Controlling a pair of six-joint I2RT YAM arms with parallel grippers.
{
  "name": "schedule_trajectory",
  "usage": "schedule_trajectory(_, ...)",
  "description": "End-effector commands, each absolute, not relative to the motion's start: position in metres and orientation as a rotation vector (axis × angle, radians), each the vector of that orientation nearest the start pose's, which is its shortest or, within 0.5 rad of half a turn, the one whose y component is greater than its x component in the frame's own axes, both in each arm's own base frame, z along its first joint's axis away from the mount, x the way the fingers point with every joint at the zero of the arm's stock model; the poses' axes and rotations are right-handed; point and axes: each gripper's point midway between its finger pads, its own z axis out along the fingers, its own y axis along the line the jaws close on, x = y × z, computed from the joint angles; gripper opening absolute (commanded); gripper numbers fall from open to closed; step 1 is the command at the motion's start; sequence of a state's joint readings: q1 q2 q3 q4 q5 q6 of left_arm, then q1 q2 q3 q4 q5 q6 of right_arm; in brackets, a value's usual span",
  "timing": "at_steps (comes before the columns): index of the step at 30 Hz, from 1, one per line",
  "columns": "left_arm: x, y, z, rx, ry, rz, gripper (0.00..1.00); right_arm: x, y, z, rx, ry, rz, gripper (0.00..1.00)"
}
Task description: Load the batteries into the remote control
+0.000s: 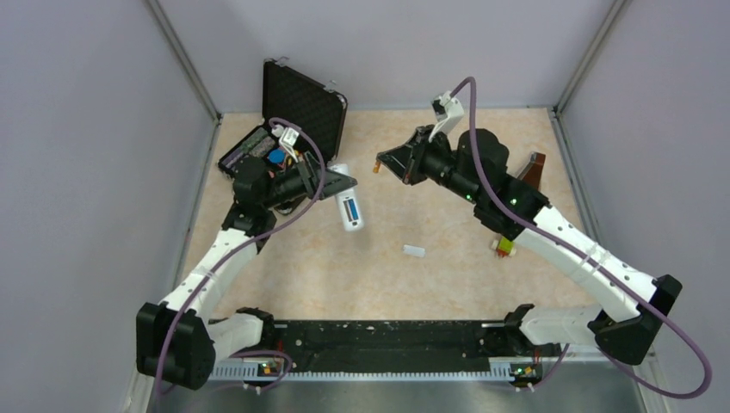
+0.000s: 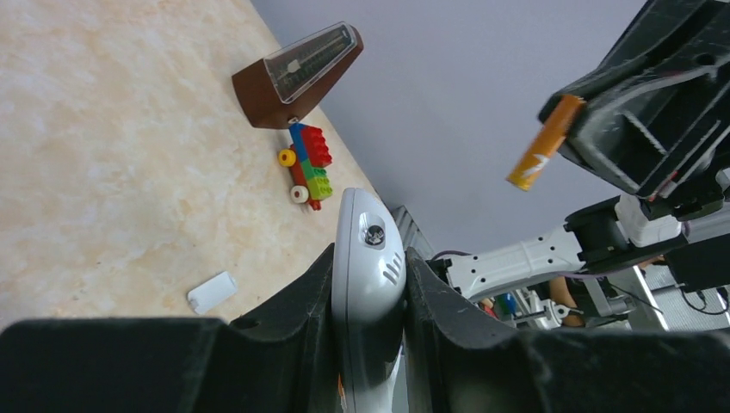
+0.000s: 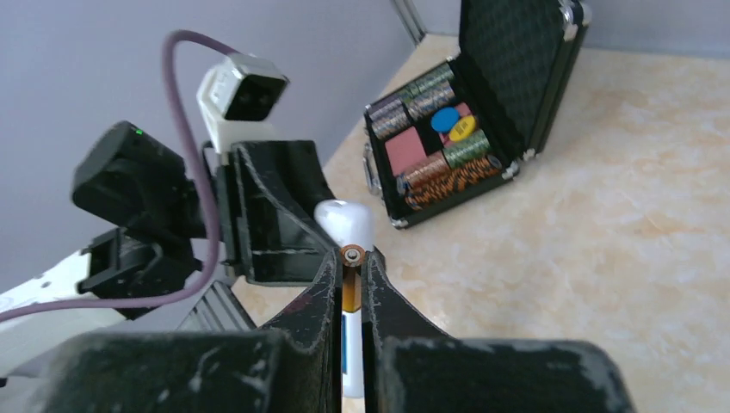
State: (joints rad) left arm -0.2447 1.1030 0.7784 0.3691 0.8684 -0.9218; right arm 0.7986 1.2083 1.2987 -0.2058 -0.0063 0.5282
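Right gripper [image 1: 385, 162] pinches battery [image 2: 545, 142] by one end, left gripper [image 2: 368, 268] clamps remote [image 1: 350, 212] aloft; battery may pivot and jam on insertion.

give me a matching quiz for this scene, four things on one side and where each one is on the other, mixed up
1. remote control
2. orange battery
3. white cover piece
4. toy block train

a. lying loose on the table
b. held in the right fingers
c. next to the brown metronome
d. held in the left fingers

Pairs: 1-d, 2-b, 3-a, 4-c
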Motion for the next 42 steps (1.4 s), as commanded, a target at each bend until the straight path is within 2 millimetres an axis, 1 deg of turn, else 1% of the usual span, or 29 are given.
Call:
schedule_trajectory(1,0.266,-0.233,0.355,0.254,1.625,-1.587,0.00,0.266,0.313,0.412,-0.295,1.661,1.000,0.00)
schedule_trajectory(4,0.278,-0.227,0.356,0.156,1.598,-1.530,0.00,0.272,0.306,0.413,-0.199,1.671,0.995,0.00)
schedule_trajectory(8,0.296,-0.213,0.364,-0.004,1.520,-1.418,0.00,0.278,0.300,0.424,-0.058,1.662,1.032,0.00)
schedule_trajectory(10,0.306,-0.205,0.365,-0.108,1.490,-1.363,0.00,0.283,0.296,0.428,0.040,1.669,1.041,0.00)
schedule_trajectory(12,0.316,-0.197,0.364,-0.219,1.465,-1.317,0.00,0.291,0.287,0.427,0.202,1.700,1.037,0.00)
schedule_trajectory(13,0.321,-0.194,0.365,-0.269,1.439,-1.301,0.00,0.294,0.284,0.423,0.287,1.732,1.041,0.00)
schedule_trajectory(14,0.326,-0.190,0.366,-0.328,1.399,-1.276,0.00,0.297,0.278,0.418,0.419,1.763,1.045,0.00)
schedule_trajectory(16,0.330,-0.190,0.368,-0.377,1.338,-1.259,0.00,0.302,0.272,0.413,0.567,1.770,1.074,0.00)
schedule_trajectory(19,0.337,-0.193,0.371,-0.429,1.235,-1.232,0.00,0.307,0.265,0.415,0.741,1.726,1.133,0.00)
schedule_trajectory(21,0.336,-0.190,0.378,-0.466,1.112,-1.244,0.00,0.311,0.265,0.417,0.808,1.709,1.157,0.00)
schedule_trajectory(23,0.340,-0.184,0.380,-0.517,1.038,-1.248,0.00,0.314,0.265,0.415,0.865,1.711,1.171,0.00)
schedule_trajectory(27,0.346,-0.179,0.386,-0.583,0.935,-1.253,0.00,0.320,0.275,0.402,0.941,1.757,1.176,0.00)
schedule_trajectory(29,0.351,-0.178,0.385,-0.636,0.901,-1.266,0.00,0.323,0.281,0.394,0.979,1.786,1.182,0.00)
schedule_trajectory(31,0.356,-0.176,0.383,-0.702,0.872,-1.270,0.00,0.326,0.286,0.389,1.005,1.803,1.186,0.00)
schedule_trajectory(35,0.365,-0.181,0.376,-0.808,0.864,-1.280,0.00,0.334,0.291,0.371,1.088,1.834,1.158,0.00)
schedule_trajectory(37,0.368,-0.183,0.371,-0.853,0.865,-1.281,0.00,0.339,0.292,0.366,1.117,1.835,1.155,0.00)
schedule_trajectory(39,0.371,-0.185,0.367,-0.885,0.863,-1.286,0.00,0.343,0.296,0.363,1.133,1.841,1.154,0.00)
schedule_trajectory(42,0.375,-0.187,0.367,-0.900,0.849,-1.292,0.00,0.348,0.298,0.353,1.179,1.860,1.128,0.00)
